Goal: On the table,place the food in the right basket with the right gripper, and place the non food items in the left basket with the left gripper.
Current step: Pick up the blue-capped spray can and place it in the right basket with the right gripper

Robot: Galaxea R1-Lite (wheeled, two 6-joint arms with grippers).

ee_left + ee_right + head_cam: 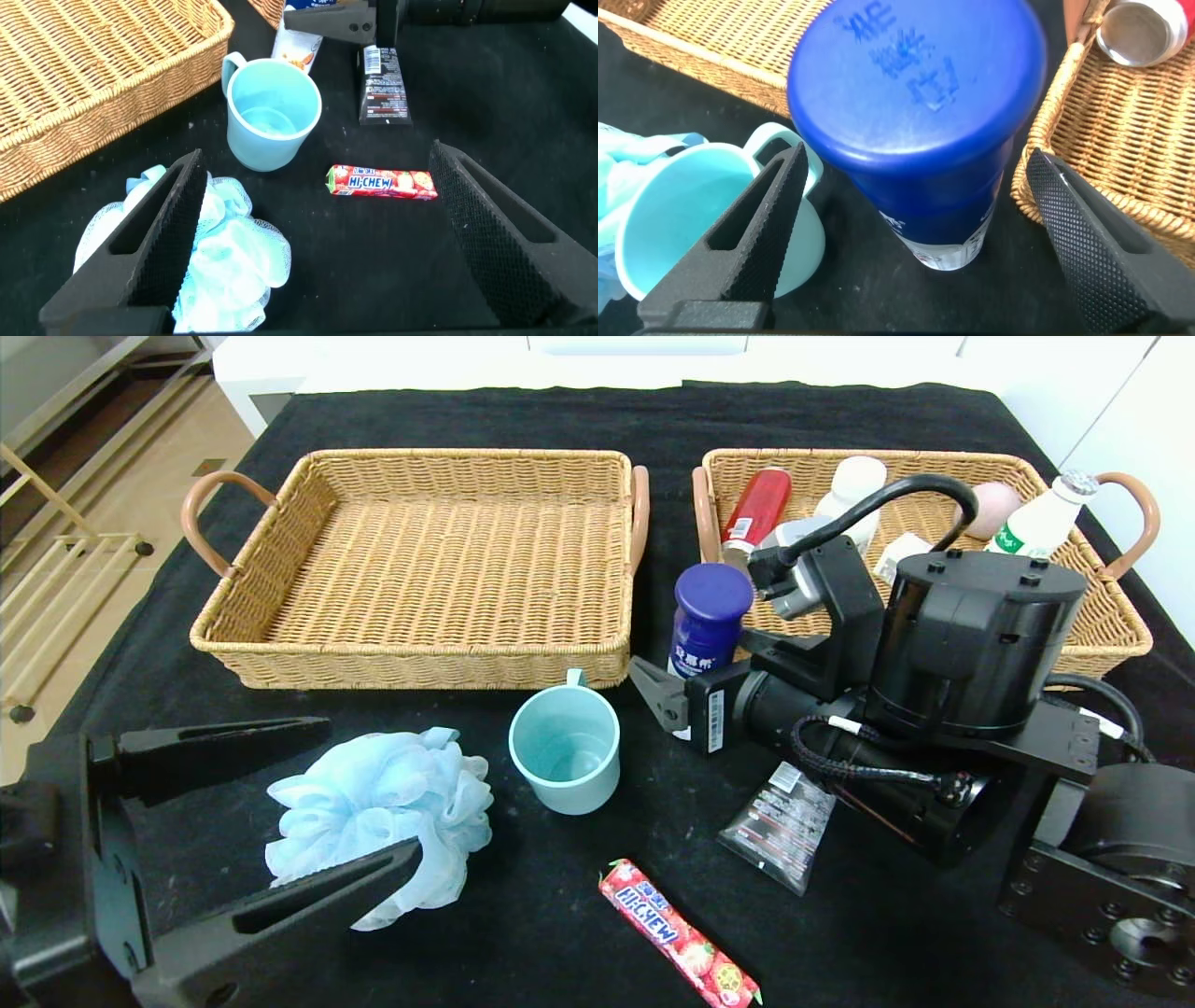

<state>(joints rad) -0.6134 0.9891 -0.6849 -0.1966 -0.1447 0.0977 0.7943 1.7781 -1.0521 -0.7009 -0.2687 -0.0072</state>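
Note:
A dark-blue bottle with a big blue cap (709,621) stands on the black table (560,915) just in front of the right basket (1111,625). My right gripper (677,681) is open, one finger on each side of the bottle (920,112) and neither touching it. The red Hi-Chew stick (677,933) lies near the front edge. The pale-blue pouf (373,812), teal mug (565,751) and dark tube (780,821) sit in front of the baskets. My left gripper (373,789) hangs open over the pouf (224,252). The left basket (429,663) holds nothing.
The right basket holds a red can (758,509), a white bottle (854,490), a pink round thing (994,509) and a green-printed white bottle (1036,523). The mug (682,224) stands close beside one right finger. The right arm's body hides part of that basket.

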